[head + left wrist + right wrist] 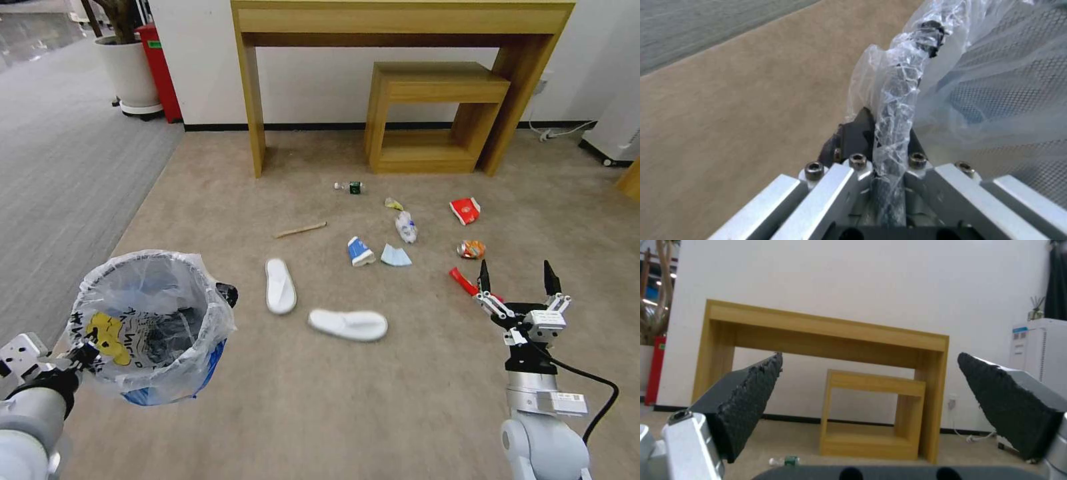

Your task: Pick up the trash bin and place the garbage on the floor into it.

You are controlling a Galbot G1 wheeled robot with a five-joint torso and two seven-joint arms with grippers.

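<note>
One job is done: our left gripper (83, 353) holds the small round blue trash bin (150, 323) by its rim. Our right gripper (517, 280) is wide open, and all the garbage, like the white slippers (347, 324), waits on the beige carpet floor (333, 413).

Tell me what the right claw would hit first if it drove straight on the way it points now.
Probably the big wooden desk or the wall behind it: the open right claw aims above level, over the small shelf, nothing visible between, though depth is unclear.

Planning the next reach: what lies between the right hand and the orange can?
In the head view, the red wrapper lies between the open right hand and the orange can; otherwise bare beige carpet.
</note>
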